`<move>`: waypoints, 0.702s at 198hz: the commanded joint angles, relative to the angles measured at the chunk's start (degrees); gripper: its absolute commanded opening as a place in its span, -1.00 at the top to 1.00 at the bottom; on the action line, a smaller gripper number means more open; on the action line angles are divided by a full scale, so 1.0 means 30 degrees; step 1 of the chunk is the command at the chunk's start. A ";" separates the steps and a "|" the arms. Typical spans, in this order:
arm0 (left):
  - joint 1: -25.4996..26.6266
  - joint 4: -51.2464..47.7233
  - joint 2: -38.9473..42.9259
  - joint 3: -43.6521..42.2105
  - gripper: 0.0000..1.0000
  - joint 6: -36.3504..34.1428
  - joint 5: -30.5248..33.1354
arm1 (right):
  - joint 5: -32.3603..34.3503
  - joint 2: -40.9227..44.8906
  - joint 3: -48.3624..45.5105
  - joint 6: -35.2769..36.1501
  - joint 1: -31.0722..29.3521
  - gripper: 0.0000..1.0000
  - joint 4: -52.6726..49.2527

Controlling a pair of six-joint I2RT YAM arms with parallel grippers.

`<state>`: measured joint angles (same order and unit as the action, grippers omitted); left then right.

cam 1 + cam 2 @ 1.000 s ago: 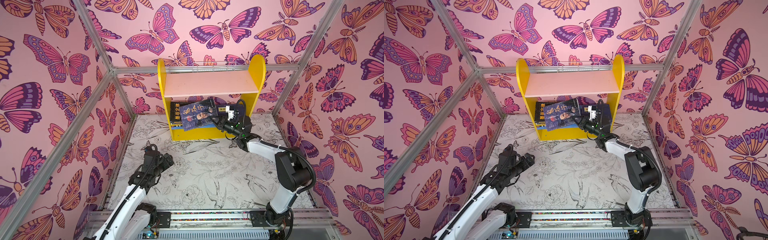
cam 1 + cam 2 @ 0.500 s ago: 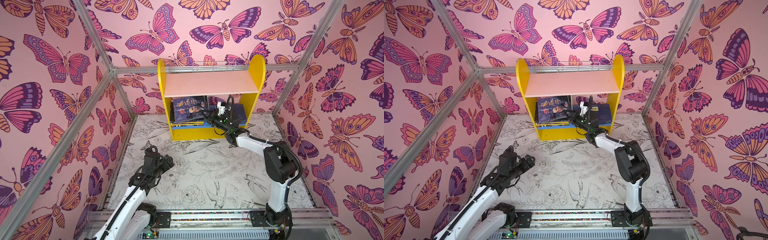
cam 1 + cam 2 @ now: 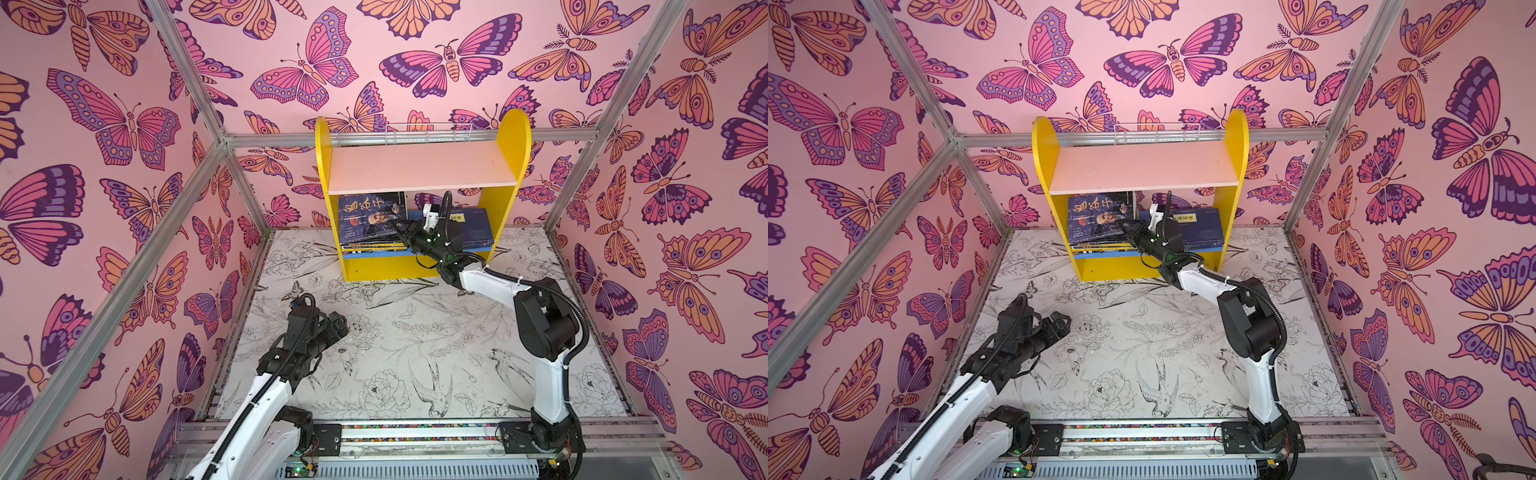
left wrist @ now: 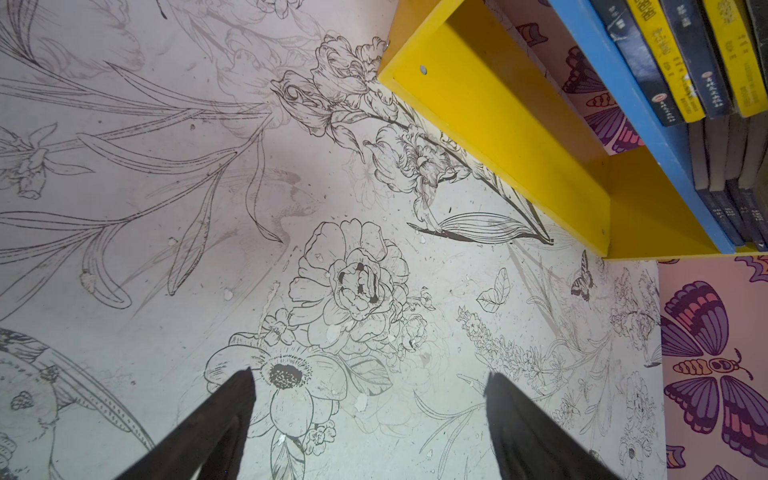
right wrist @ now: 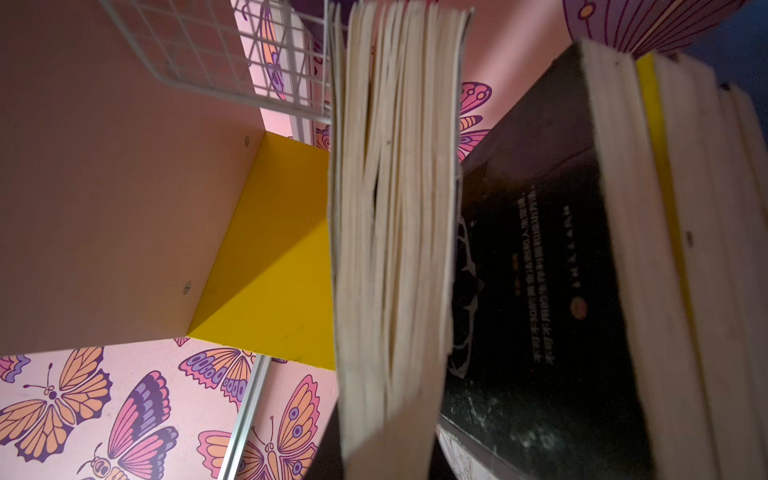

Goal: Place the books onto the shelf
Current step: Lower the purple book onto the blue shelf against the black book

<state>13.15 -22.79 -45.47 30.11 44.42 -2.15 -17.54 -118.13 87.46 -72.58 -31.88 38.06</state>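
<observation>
The shelf (image 3: 419, 166) (image 3: 1142, 166) stands against the back wall, its pale pink upper board bare. On its blue lower board, books lie in a stack (image 3: 374, 247) on the left, and navy books (image 3: 473, 228) lie flat on the right. My right gripper (image 3: 404, 232) (image 3: 1130, 232) reaches into the lower tier, shut on a dark blue book (image 3: 372, 214) (image 3: 1100, 212) tilted over the left stack. Its page edges (image 5: 395, 208) fill the right wrist view between the jaws, beside a black book (image 5: 540, 270). My left gripper (image 3: 338, 326) (image 4: 370, 382) hangs open and empty above the floor.
The floor is a white mat with drawn flowers (image 3: 415, 353). Butterfly-patterned walls with metal posts (image 3: 582, 145) close in three sides. The shelf's yellow base (image 4: 498, 104) and book spines (image 4: 665, 62) show in the left wrist view. A wire rail (image 3: 428, 133) runs along the shelf's back.
My right gripper has carried the dark blue book left and deeper into the lower tier, over the left stack. The left arm has drawn back slightly.
</observation>
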 commanded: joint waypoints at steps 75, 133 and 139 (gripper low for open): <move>-0.0072 -0.0308 -0.0241 -0.0223 -0.78 -0.0072 -0.0366 | 0.0333 -0.0027 0.4930 0.3992 -0.0507 0.21 -0.9726; -0.0065 -0.0314 -0.0740 0.0086 -0.78 -0.0130 -0.0421 | 0.0550 -0.1397 0.9626 0.6585 -0.0507 -0.22 -1.6396; -0.0083 -0.0321 -0.0802 0.0115 -0.78 -0.0130 -0.0453 | 0.0643 -0.1476 0.9950 0.6735 -0.0503 -0.25 -1.6800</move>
<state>13.15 -22.79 -47.31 30.06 44.42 -3.09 -16.51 -121.67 111.50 -58.43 -33.15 -5.28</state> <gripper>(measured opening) 0.890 0.601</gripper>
